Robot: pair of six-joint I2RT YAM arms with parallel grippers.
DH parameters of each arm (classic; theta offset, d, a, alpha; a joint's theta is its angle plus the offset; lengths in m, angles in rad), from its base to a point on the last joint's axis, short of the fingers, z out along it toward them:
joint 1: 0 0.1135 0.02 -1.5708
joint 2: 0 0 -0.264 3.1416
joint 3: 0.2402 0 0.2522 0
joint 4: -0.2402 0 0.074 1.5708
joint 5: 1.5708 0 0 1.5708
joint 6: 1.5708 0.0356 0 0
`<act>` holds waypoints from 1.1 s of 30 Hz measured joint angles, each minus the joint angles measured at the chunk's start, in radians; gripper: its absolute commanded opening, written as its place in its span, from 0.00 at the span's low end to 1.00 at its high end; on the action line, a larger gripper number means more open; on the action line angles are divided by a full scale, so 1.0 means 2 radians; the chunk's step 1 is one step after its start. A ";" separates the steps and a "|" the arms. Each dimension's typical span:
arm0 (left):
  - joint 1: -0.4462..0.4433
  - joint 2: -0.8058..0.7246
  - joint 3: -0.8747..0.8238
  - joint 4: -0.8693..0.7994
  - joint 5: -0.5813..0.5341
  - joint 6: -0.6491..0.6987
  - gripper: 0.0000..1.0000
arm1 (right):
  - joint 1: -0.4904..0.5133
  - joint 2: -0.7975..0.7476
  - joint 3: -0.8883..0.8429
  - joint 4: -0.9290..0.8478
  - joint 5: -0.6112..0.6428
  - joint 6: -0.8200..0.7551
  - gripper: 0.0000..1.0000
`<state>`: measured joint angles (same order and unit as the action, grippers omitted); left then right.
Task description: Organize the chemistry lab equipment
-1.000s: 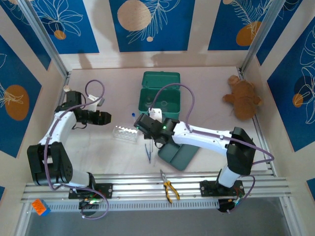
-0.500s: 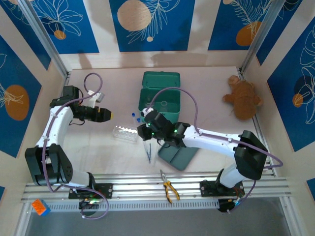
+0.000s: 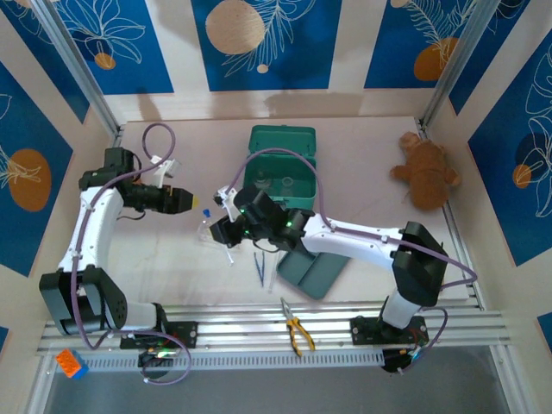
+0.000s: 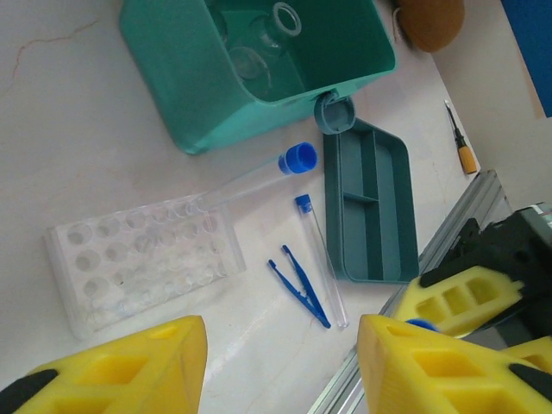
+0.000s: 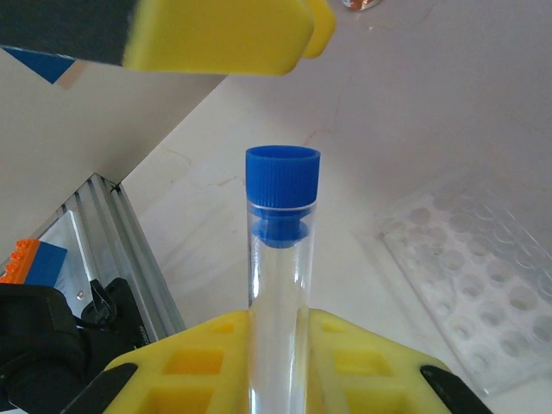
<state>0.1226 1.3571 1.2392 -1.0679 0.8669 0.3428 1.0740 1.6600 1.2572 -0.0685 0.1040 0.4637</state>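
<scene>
Right wrist camera: right gripper [image 5: 276, 332] pinches a blue-capped test tube [image 5: 278, 259], seemingly upright; left gripper [image 4: 282, 362] has fingers spread, near the tube rack [image 4: 138, 263].

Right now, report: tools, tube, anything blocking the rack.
Left tool open, empty. Right tool shut on blue-capped test tube. Tube rack holds no tubes; loose test tube lies at its corner.

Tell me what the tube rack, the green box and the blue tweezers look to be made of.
Tube rack: clear plastic, seemingly; table shows through its moulded wells. Green box: opaque plastic, probably; smooth, slightly glossy, rounded walls. Blue tweezers: likely plastic; uniform colour, no metallic shine.
</scene>
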 measured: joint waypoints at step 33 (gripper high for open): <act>-0.011 -0.013 0.013 -0.057 -0.005 0.018 0.51 | 0.000 0.059 0.077 -0.011 -0.008 -0.028 0.19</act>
<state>0.1013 1.3308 1.2648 -1.1820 0.8562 0.3794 1.0740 1.7775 1.4105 -0.0906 0.0887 0.4084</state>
